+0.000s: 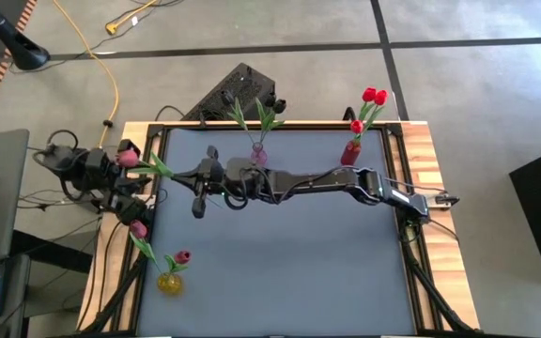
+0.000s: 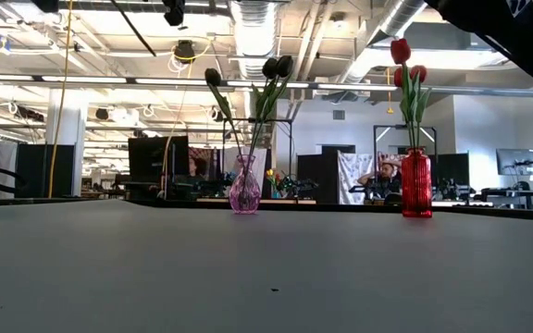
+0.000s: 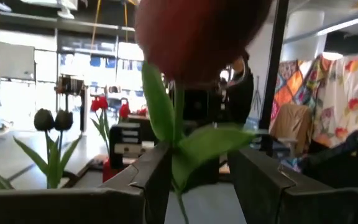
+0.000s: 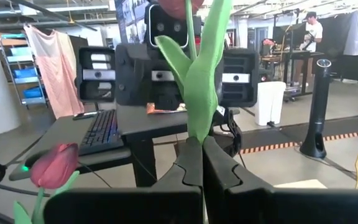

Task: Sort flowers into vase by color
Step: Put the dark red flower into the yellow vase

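Two tools share one tulip at the table's left edge

Right tool (image 4: 201, 163) clamps the pink tulip (image 1: 128, 158) by its stem; left tool (image 3: 199, 180), part-open, straddles it, seemingly a handover; purple vase (image 1: 258, 154) and red vase (image 1: 350, 151) wait behind

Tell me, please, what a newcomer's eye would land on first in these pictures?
Probably the handover at the table's left edge: the right arm stretches across the whole table, and the right gripper is shut on a tulip's green stem while the left gripper stands around the same flower, whose crimson-pink bud shows there. Next come the red vase with red tulips at the far right, the pink vase of dark tulips mid-back, and a yellow vase near left.
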`<state>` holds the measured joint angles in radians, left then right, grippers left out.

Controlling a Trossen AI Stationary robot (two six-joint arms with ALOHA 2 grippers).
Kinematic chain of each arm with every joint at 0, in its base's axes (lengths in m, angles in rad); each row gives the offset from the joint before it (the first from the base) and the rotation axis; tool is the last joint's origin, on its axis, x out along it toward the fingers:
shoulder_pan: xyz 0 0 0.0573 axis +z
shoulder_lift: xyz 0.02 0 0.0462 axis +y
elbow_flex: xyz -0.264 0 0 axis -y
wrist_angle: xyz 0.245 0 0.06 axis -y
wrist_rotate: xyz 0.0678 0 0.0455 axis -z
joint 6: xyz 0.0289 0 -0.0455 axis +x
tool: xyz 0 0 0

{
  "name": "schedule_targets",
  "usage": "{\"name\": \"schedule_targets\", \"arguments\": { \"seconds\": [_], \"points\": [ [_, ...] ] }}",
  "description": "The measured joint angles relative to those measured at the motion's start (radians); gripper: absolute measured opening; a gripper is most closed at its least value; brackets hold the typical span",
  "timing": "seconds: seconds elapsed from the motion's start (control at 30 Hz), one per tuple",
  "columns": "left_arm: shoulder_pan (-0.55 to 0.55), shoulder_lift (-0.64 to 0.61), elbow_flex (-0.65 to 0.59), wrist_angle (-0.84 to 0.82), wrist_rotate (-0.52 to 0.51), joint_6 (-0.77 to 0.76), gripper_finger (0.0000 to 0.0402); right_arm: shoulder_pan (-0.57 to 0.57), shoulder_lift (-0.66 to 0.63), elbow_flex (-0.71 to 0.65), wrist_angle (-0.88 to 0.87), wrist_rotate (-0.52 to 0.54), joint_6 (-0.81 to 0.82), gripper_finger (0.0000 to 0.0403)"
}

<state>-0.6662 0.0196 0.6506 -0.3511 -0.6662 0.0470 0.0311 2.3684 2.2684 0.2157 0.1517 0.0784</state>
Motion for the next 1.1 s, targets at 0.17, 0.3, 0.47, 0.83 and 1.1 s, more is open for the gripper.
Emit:
{"name": "schedule_targets", "arguments": {
  "seconds": [0.17, 0.3, 0.47, 0.83, 1.1],
  "points": [
    [0.0, 0.0, 0.0, 0.043, -0.001, 0.034, 0.0146, 0.0, 0.0, 0.0, 0.002, 0.003, 0.0, 0.0018],
    [0.0, 0.0, 0.0, 0.069, -0.004, 0.036, 0.0146, 0.0, 0.0, 0.0, 0.001, 0.003, 0.0, 0.0018],
    [0.0, 0.0, 0.0, 0.082, -0.053, 0.037, 0.0146, 0.0, 0.0, 0.0, -0.01, 0.003, -0.001, 0.0018],
    [0.0, 0.0, 0.0, 0.081, -0.064, 0.022, 0.0125, 0.0, 0.0, 0.0, -0.021, 0.005, -0.001, 0.0034],
    [0.0, 0.0, 0.0, 0.081, -0.064, 0.026, 0.0024, 0.0, 0.0, 0.0, -0.021, 0.005, -0.001, 0.0061]
  ]
}}
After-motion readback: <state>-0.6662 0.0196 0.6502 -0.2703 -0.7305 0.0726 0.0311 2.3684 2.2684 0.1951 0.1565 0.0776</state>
